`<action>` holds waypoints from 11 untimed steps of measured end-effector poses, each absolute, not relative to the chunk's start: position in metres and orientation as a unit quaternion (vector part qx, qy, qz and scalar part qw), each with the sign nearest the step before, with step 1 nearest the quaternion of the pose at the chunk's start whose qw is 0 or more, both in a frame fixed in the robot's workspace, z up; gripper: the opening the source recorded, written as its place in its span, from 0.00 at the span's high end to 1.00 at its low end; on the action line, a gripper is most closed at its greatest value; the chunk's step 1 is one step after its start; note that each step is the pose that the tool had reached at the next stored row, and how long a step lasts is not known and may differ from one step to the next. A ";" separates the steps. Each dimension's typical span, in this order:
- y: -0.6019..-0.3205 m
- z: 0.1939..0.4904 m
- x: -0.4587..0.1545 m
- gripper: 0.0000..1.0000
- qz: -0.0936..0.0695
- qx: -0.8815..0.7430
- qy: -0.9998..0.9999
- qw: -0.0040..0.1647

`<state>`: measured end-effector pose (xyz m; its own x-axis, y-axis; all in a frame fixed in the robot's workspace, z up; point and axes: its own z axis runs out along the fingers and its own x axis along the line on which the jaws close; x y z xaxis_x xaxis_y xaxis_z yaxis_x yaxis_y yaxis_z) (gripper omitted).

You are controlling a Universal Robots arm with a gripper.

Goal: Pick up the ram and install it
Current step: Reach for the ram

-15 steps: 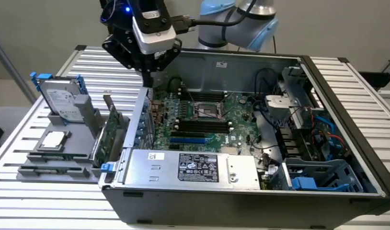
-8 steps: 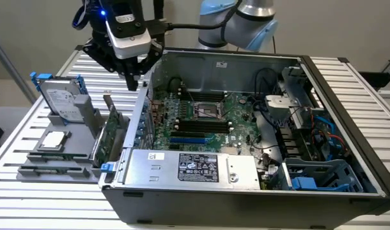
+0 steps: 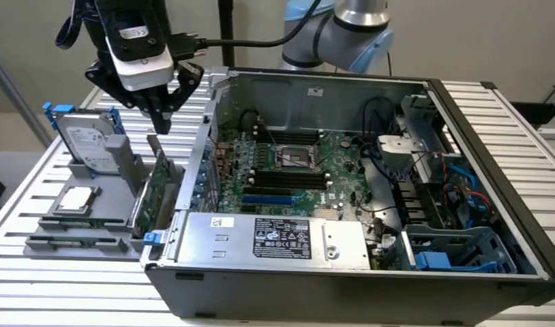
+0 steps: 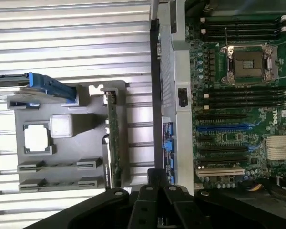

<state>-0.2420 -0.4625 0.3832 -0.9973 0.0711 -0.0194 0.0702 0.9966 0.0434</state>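
My gripper (image 3: 161, 125) hangs above the grey parts holder (image 3: 109, 204) on the exterior view's left, outside the open computer case. Its fingers meet in a point with nothing between them, just over the top of the upright green expansion card (image 3: 155, 187). The ram (image 3: 82, 222) is a thin dark-green strip lying edge-on in the holder's front slot, well below and to the left of the gripper. In the wrist view the shut gripper (image 4: 155, 183) is beside the holder (image 4: 93, 124), where the ram (image 4: 57, 166) shows as a thin line. Long black memory slots (image 3: 287, 178) (image 4: 243, 93) flank the CPU socket.
A hard drive (image 3: 84, 146) with a blue bracket and a CPU chip (image 3: 75, 199) also sit in the holder. The case wall (image 3: 204, 157) stands between holder and motherboard (image 3: 296, 163). A power supply (image 3: 268, 238) and a drive cage (image 3: 459, 248) fill the case's near side.
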 end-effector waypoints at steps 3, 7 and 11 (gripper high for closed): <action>-0.465 0.382 -0.254 1.00 0.021 0.035 0.999 0.010; -0.468 0.380 -0.271 1.00 0.019 0.035 0.999 0.011; -0.471 0.378 -0.287 1.00 0.018 0.035 0.999 0.011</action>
